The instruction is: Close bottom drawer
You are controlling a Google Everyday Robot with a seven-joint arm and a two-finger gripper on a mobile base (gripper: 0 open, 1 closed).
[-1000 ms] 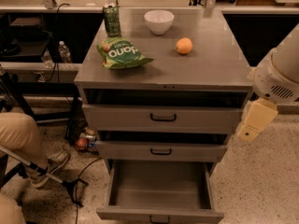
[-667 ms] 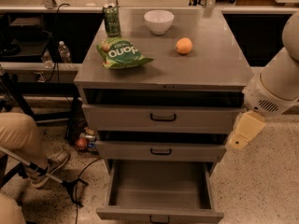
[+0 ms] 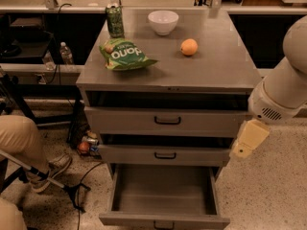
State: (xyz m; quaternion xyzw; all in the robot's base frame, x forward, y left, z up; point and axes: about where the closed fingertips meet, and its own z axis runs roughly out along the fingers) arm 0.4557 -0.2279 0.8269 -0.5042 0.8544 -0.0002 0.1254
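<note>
The bottom drawer (image 3: 163, 220) is standing pulled well out at the foot of the grey metal cabinet. Its front panel with the small black handle is sitting at the lower edge of the view, and its box interior is showing bare grey metal.

The middle drawer (image 3: 192, 156) and the top drawer (image 3: 124, 121) are each sitting slightly out, with a dark gap showing above each front. Their contents are hidden.

The tool (image 3: 241, 151) is hanging on the cream-coloured arm (image 3: 283, 92) to the right of the cabinet. It is sitting level with the middle drawer front, just beside its right end and above the right rear corner of the bottom drawer. Whether the tool is spread or pressed together cannot be told.

The counter (image 3: 220, 68) is carrying four items:
- a white bowl (image 3: 163, 22) at the rear, with its inside not visible;
- an orange fruit (image 3: 189, 47) to the bowl's front right;
- a green can (image 3: 114, 21) at the rear left;
- a green snack bag (image 3: 125, 55) lying flat just in front of the can.

A seated person's leg (image 3: 19, 138) is showing at the left.
</note>
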